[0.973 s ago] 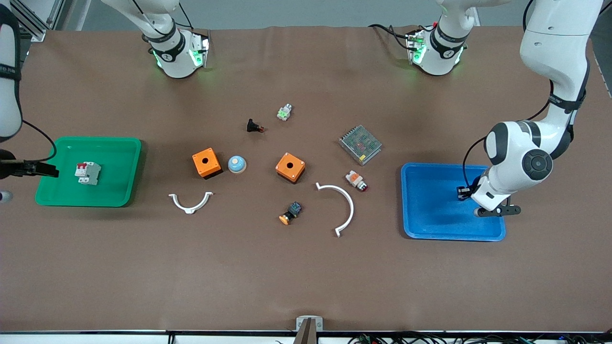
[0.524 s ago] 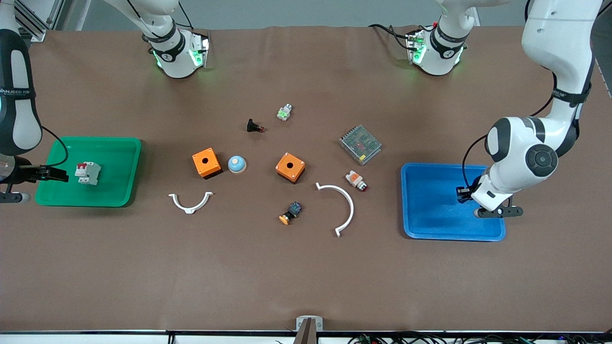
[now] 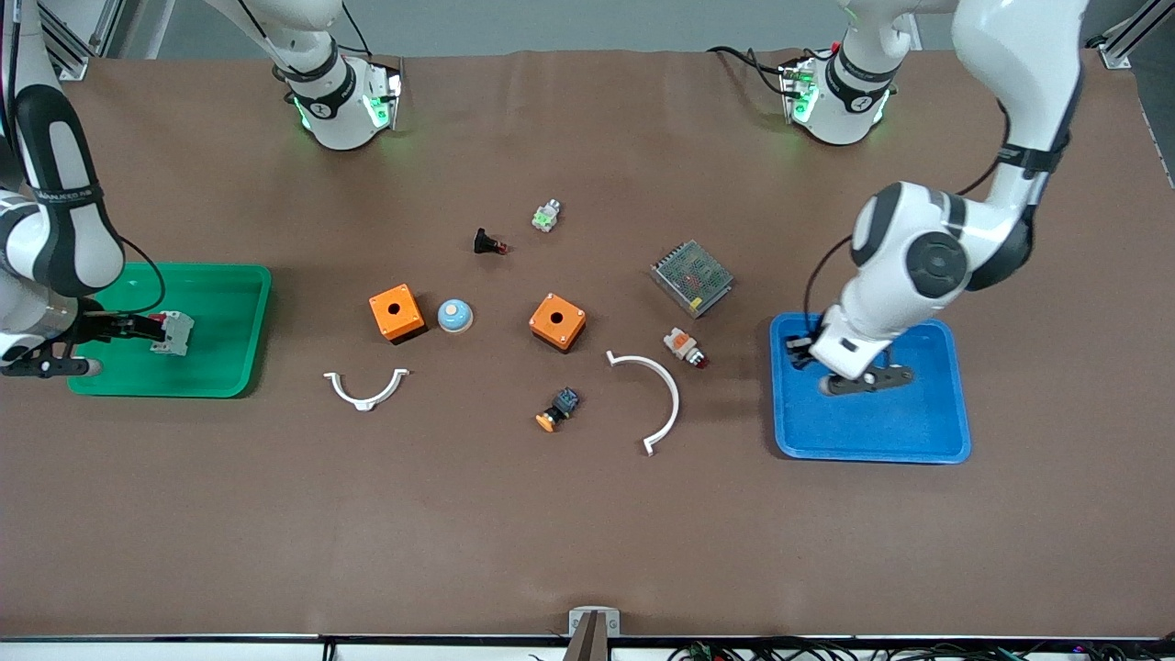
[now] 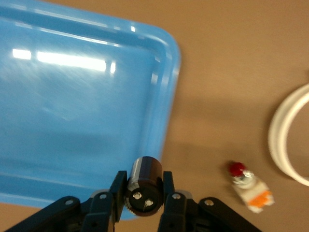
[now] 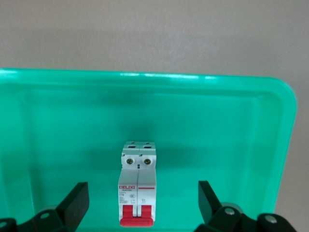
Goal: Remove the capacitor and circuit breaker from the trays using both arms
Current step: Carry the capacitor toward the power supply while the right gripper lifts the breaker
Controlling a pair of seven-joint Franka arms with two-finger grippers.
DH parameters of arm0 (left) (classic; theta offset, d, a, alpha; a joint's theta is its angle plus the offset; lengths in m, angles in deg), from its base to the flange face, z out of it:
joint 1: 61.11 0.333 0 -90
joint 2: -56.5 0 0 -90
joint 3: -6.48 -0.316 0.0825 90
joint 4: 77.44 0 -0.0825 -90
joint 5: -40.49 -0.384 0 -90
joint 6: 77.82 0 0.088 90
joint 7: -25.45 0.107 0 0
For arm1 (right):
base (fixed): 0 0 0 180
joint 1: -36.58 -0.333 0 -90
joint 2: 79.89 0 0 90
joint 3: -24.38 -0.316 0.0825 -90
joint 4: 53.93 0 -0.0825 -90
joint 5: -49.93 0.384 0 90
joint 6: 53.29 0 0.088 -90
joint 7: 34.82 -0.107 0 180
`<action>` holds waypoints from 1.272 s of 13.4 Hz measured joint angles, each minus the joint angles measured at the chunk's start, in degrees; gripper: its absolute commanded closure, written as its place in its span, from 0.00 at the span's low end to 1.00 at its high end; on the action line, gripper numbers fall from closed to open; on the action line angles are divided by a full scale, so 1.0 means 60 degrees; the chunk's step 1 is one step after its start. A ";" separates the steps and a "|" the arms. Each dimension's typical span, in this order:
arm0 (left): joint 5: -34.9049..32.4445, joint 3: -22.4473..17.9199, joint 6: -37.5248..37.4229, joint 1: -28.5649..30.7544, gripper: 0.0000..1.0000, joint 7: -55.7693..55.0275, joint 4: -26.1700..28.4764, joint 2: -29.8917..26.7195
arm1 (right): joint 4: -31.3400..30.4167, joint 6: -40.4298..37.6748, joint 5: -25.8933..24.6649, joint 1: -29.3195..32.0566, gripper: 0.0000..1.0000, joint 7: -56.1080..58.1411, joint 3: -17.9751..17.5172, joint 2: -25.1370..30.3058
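Note:
The capacitor [image 4: 145, 183], a small black cylinder, is clamped between the fingers of my left gripper [image 4: 143, 189]. That gripper [image 3: 797, 351] hangs over the rim of the blue tray [image 3: 900, 431] at the tray's end toward the table's middle; the tray also shows in the left wrist view [image 4: 72, 96]. The breaker [image 3: 174, 332], a white-grey block with red toggles, lies in the green tray [image 3: 220, 372]. My right gripper [image 3: 138, 328] is open, low over that tray. In the right wrist view its fingers stand wide on both sides of the breaker's [image 5: 138, 188] toggle end, apart from it.
Between the trays lie two orange boxes [image 3: 397, 313] [image 3: 557, 321], a blue-white dome [image 3: 454, 316], a black push-button [image 3: 488, 243], a green-white part [image 3: 546, 216], a mesh metal box [image 3: 691, 277], a white-orange indicator [image 3: 685, 347], an orange-capped button [image 3: 558, 409] and two white arcs [image 3: 365, 390] [image 3: 656, 399].
My left gripper has carried the capacitor across the blue tray toward the table's middle. My right gripper has moved in over the green tray up to the breaker.

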 measured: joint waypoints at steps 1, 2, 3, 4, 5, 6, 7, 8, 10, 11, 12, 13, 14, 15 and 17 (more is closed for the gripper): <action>0.0000 0.0032 0.0004 -0.0386 1.00 -0.0688 -0.0095 0.0088 | -0.0083 0.0025 0.0025 0.0005 0.00 0.0000 0.0000 -0.0020; 0.0000 0.0037 0.0006 -0.0809 1.00 -0.1453 -0.0252 0.0220 | -0.0145 0.0034 0.0072 0.0010 0.00 0.0000 0.0000 -0.0033; 0.0000 0.0042 0.0007 -0.1234 1.00 -0.2240 -0.0452 0.0401 | -0.0206 0.0050 0.0135 0.0017 0.01 0.0000 0.0000 -0.0045; 0.0000 0.0047 0.0007 -0.1627 1.00 -0.2912 -0.0651 0.0613 | -0.0254 0.0073 0.0181 0.0028 0.01 0.0015 0.0000 -0.0074; 0.0000 0.0047 0.0007 -0.2015 1.00 -0.3562 -0.0843 0.0855 | -0.0270 0.0100 0.0192 0.0043 0.08 0.0055 0.0000 -0.0118; 0.0000 0.0044 0.0009 -0.2418 1.00 -0.4254 -0.1023 0.1126 | -0.0269 0.0126 0.0198 0.0060 0.18 0.0098 0.0000 -0.0162; 0.0000 0.0042 0.0017 -0.2754 1.00 -0.4837 -0.1142 0.1358 | -0.0270 0.0141 0.0200 0.0075 0.29 0.0144 0.0000 -0.0191; 0.0000 0.0036 0.0036 -0.3080 1.00 -0.5386 -0.1252 0.1585 | -0.0270 0.0143 0.0202 0.0089 0.36 0.0219 -0.0001 -0.0211; -0.0004 0.0021 0.0053 -0.3618 1.00 -0.6335 -0.1391 0.1979 | -0.0272 0.0143 0.0205 0.0142 0.46 0.0304 0.0000 -0.0239; -0.0005 0.0015 0.0071 -0.3858 1.00 -0.6816 -0.1489 0.2198 | -0.0273 0.0144 0.0206 0.0171 0.55 0.0348 -0.0001 -0.0245; -0.0007 0.0011 0.0078 -0.4021 0.99 -0.7192 -0.1613 0.2405 | -0.0273 0.0144 0.0207 0.0189 0.61 0.0375 -0.0002 -0.0246; -0.0009 0.0008 0.0082 -0.4139 0.95 -0.7482 -0.1749 0.2583 | -0.0273 0.0144 0.0208 0.0194 0.64 0.0389 -0.0002 -0.0246; -0.0009 0.0007 0.0084 -0.4231 0.87 -0.7672 -0.1865 0.2727 | -0.0273 0.0143 0.0210 0.0193 0.67 0.0402 -0.0010 -0.0246; -0.0009 0.0006 0.0085 -0.4281 0.80 -0.7760 -0.1964 0.2833 | -0.0273 0.0143 0.0211 0.0193 0.70 0.0403 -0.0021 -0.0246; -0.0009 -0.0019 0.0084 -0.4287 0.59 -0.7819 -0.2053 0.2941 | -0.0264 0.0137 0.0211 0.0194 0.73 0.0407 -0.0028 -0.0245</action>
